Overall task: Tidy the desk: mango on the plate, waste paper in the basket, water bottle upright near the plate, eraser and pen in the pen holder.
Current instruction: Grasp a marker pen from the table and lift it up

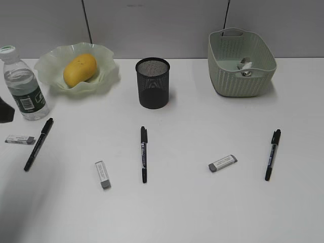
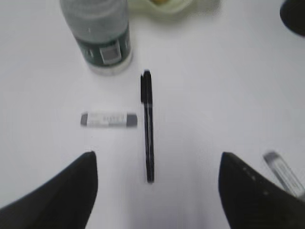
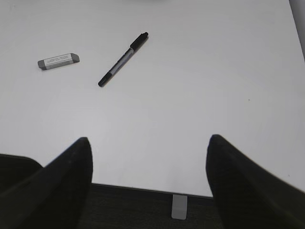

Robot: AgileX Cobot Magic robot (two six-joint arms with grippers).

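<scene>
- Three black pens lie flat on the wide white desk: the left pen, the middle pen and the right pen.
- Three small grey-and-white block erasers lie beside them: the left eraser just left of the left pen, the second eraser between the left and middle pens, the third eraser between the middle and right pens.
- Yellow-orange oblong mango lies in the pale green wavy-rimmed plate.
- Clear plastic water bottle with white cap and dark green label stands upright just left of the plate.
- Black wire-mesh pen holder stands upright between the plate and the basket.
- Crumpled waste paper lies inside the sage-green woven-look basket.
- Left gripper hovers above the left pen, jaws wide apart, holding nothing.
- Right gripper hangs over the desk's near edge, jaws spread, gripping nothing.
</scene>
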